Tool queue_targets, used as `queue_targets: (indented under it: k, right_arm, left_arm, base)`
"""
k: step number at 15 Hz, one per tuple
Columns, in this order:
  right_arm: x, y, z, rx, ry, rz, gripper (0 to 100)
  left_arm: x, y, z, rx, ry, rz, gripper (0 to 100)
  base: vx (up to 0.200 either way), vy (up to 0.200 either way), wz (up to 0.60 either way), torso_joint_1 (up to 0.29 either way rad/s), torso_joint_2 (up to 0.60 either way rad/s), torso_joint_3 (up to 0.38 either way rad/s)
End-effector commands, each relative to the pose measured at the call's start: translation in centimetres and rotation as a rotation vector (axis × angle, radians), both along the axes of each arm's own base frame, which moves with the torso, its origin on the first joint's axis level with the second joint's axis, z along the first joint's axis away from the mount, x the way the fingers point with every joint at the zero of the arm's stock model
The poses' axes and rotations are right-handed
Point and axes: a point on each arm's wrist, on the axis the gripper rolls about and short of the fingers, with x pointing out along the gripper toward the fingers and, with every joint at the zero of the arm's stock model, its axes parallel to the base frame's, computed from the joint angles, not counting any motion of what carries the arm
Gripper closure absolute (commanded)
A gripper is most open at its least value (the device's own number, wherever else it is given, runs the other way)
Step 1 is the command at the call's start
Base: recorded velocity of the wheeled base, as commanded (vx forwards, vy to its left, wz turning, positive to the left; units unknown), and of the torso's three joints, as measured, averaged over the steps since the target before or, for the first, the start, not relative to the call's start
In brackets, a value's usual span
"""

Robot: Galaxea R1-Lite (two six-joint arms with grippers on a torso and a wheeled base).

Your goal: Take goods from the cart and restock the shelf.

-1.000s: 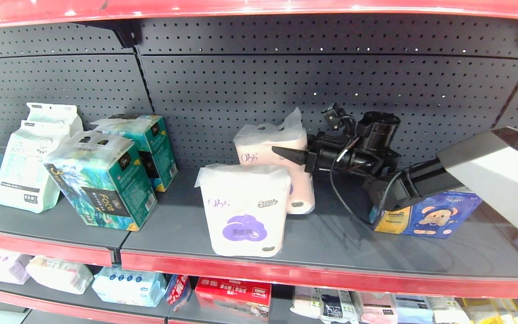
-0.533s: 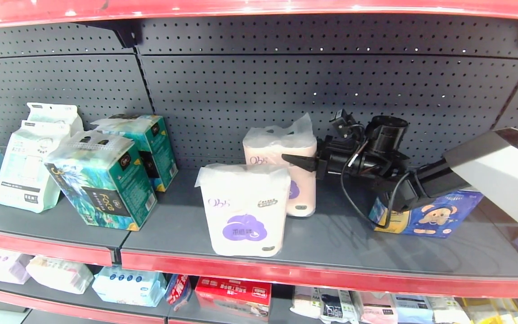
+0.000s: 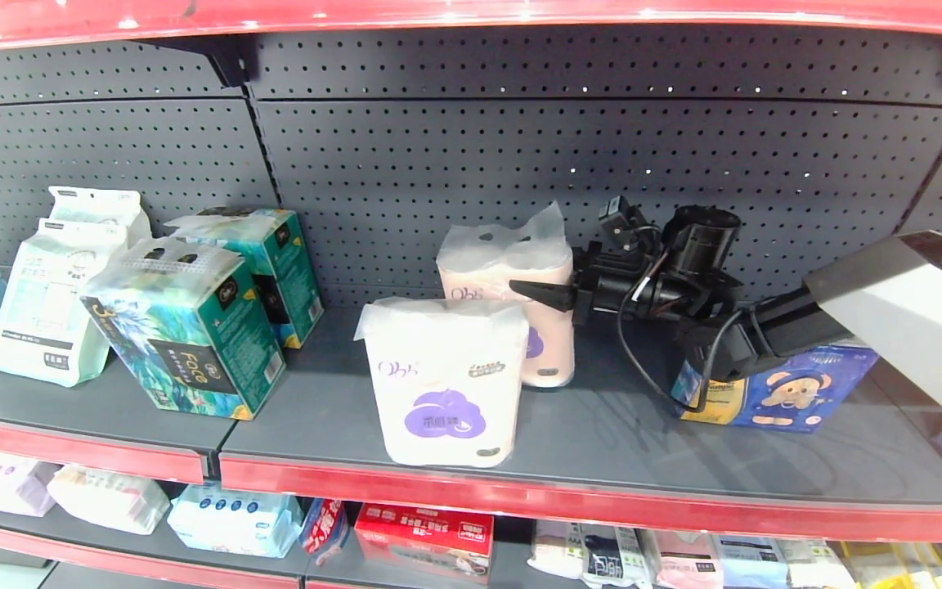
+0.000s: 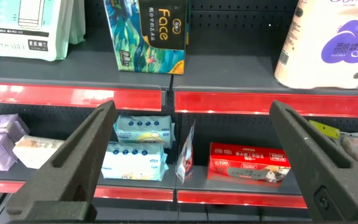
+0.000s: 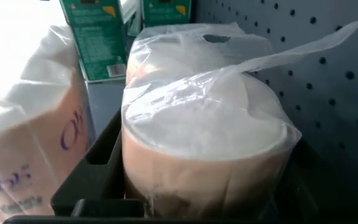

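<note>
The right end effector (image 3: 549, 294) is clenched on the pink roll pack (image 3: 504, 262) – in the right wrist view its dark fingers (image 5: 86, 180) sit on either side of the plastic-wrapped rolls, with the loose film handle standing up above. The pack is upright at the back of the grey shelf (image 3: 602, 442), close to the perforated rear panel. Its base looks level with the shelf deck, though contact cannot be told for sure.

Just in front of it and overlapping its lower left side stands a white roll pack with purple print (image 3: 442, 384). To the right lies a blue pack with a cartoon elephant (image 3: 782, 393), partly behind the arm. Further left are two green tissue boxes (image 3: 185, 327) and white pouches (image 3: 54, 303).

The left end effector (image 4: 192, 106) is released – jaws wide apart – and faces the lower shelves, where a red box (image 4: 250, 163) and blue wipe packs (image 4: 138, 146) lie.
</note>
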Motion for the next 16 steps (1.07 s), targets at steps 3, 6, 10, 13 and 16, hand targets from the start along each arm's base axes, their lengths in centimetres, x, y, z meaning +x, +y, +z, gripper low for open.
queue_targets:
  k: [3,6,10,13,16]
  right_arm:
    - [-0.4,1.5,0.4,0.011,0.002,0.034,100]
    - [-0.1,1.4,1.0,0.028,0.0,0.03,100]
    - [0.4,1.8,2.9,0.075,-0.006,0.034,100]
    - [0.3,2.3,2.7,0.08,0.013,0.047,100]
    - [0.9,2.5,3.0,0.106,0.036,0.056,100]
  left_arm:
    - [0.0,0.0,0.0,0.0,0.001,0.0,0]
    - [0.0,0.0,0.0,0.0,0.001,0.0,0]
    - [0.0,0.0,0.0,0.0,0.001,0.0,0]
    - [0.0,0.0,0.0,0.0,0.001,0.0,0]
    - [0.0,0.0,0.0,0.0,0.001,0.0,0]
  base:
    - [0.0,0.0,0.0,0.0,0.0,0.0]
    - [0.0,0.0,0.0,0.0,0.0,0.0]
    - [0.0,0.0,0.0,0.0,0.0,0.0]
    - [0.0,0.0,0.0,0.0,0.0,0.0]
    - [0.0,0.0,0.0,0.0,0.0,0.0]
